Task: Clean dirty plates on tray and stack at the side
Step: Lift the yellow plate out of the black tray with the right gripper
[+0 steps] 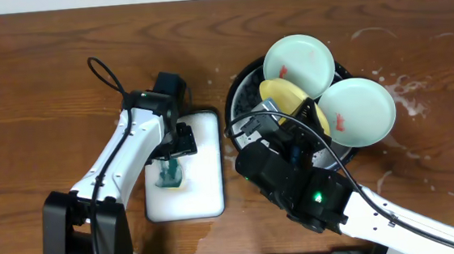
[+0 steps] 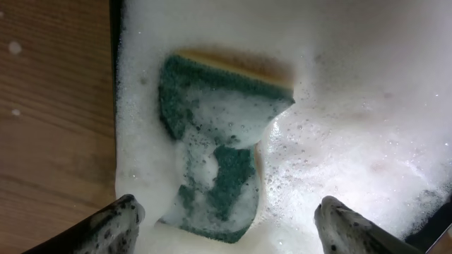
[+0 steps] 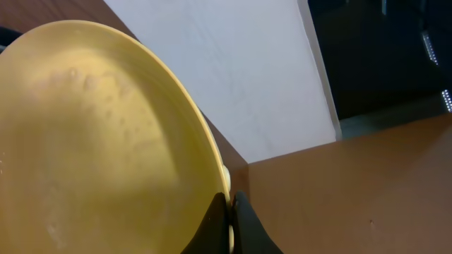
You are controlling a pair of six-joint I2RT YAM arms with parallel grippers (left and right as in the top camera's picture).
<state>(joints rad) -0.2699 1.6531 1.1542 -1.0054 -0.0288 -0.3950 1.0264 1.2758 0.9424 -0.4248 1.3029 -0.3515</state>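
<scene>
I've got right jaws pinched on yellow plate [image 3: 92, 141] rim; left jaws wide above the sponge [image 2: 212, 120] in the foamy white tray [image 1: 206, 173].

Right jaws pinched (left jaws apart).

Plain yellow round plate [image 3: 92, 141], two pale mint round plates [image 1: 299, 63] smeared red, black round basin [image 1: 240, 92], green-and-yellow sponge [image 2: 227, 176] under white foam [image 2: 353, 106], brown wood-grain counter [image 1: 29, 94].
</scene>
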